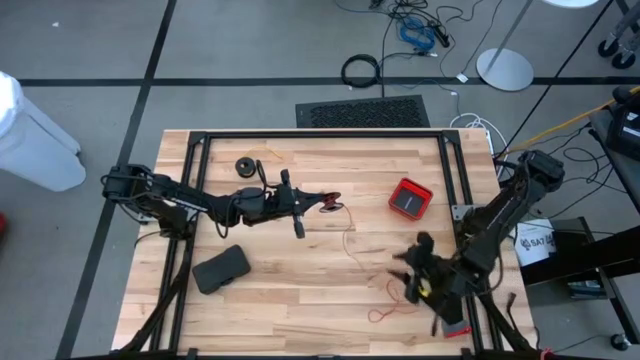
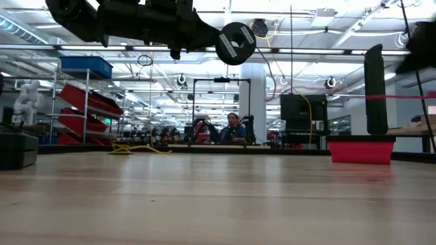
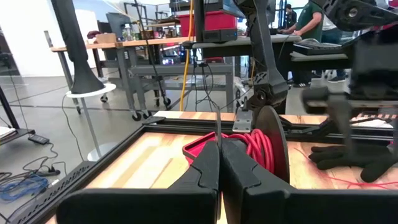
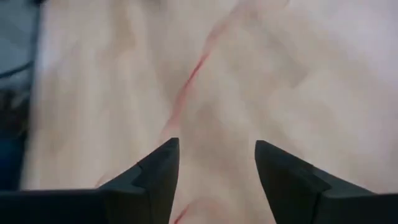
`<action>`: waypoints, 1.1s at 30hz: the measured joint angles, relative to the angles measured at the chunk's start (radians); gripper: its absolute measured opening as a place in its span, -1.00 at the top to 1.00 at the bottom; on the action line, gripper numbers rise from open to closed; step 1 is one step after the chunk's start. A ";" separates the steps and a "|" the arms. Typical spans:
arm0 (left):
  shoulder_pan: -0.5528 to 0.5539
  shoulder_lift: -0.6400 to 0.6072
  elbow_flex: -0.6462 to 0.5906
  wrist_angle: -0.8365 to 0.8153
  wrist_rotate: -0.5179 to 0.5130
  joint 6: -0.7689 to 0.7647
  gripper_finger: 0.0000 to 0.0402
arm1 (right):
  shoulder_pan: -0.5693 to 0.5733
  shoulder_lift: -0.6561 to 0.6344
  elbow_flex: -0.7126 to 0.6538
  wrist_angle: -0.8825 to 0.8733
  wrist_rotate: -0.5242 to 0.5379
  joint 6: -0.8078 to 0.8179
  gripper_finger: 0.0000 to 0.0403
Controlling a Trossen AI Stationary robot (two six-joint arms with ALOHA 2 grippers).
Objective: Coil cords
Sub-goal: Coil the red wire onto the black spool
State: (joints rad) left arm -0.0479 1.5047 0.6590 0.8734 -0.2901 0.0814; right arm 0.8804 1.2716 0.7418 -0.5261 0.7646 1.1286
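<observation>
i am looking down at the wooden counter [image 1: 300, 290], starting from its near edge. my right hand [image 1: 425, 283] is hanging over the near right part of the counter with its fingers [image 4: 158, 171] spread apart and nothing between them. below it the loose end of the red cord [image 1: 385, 312] is lying in a loop on the wood, and in the right wrist view a thin red strand [image 4: 189, 78] is running across the boards ahead of the gap, not touching either finger.

toward the near left corner a black case [image 1: 221, 269] is lying flat, well apart from both hands.

farther in, around the middle of the counter, my left hand [image 1: 318, 202] is reaching in from the left edge with its fingers [image 3: 208, 168] pressed together. they are pinching the rim of the black spool [image 1: 331, 203], which is sitting raised above the wood with red cord wound on it [image 3: 261, 149]. from the spool the red cord is trailing toward the near right.

nearer the far edge, left of centre, a second small black spool [image 1: 245, 165] is resting on the counter by itself. to the right of the middle a red tray [image 1: 409, 199] is sitting with a dark insert in it.
</observation>
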 joint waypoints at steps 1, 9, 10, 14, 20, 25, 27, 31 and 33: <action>0.000 0.000 0.000 0.000 0.000 0.000 1.00 | -0.022 0.001 0.000 0.002 0.055 -0.029 0.04; 0.000 0.000 0.000 0.000 0.001 0.000 1.00 | -0.245 0.022 0.000 0.155 0.170 -0.320 0.15; 0.000 0.000 0.000 0.000 0.001 0.000 1.00 | -0.271 0.033 0.000 0.185 0.165 -0.362 0.16; 0.000 0.000 0.000 0.010 0.001 -0.006 1.00 | -0.361 0.094 0.000 0.257 0.150 -0.465 0.20; 0.000 0.000 0.000 0.035 0.029 -0.021 1.00 | -0.451 0.189 -0.001 0.333 0.163 -0.543 0.27; 0.000 0.000 0.000 0.035 0.031 -0.022 1.00 | -0.483 0.247 -0.001 0.461 0.164 -0.641 0.33; 0.000 0.000 0.000 0.034 0.031 -0.022 1.00 | -0.491 0.258 -0.001 0.478 0.152 -0.658 0.35; 0.000 0.000 0.000 0.031 0.031 -0.021 1.00 | -0.488 0.251 -0.001 0.414 0.146 -0.632 0.40; 0.000 0.000 0.000 0.023 0.031 -0.022 1.00 | -0.470 0.228 -0.002 0.339 0.142 -0.577 0.42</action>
State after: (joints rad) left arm -0.0479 1.5047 0.6586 0.8959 -0.2596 0.0599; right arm 0.4103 1.5000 0.7403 -0.1874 0.9065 0.5517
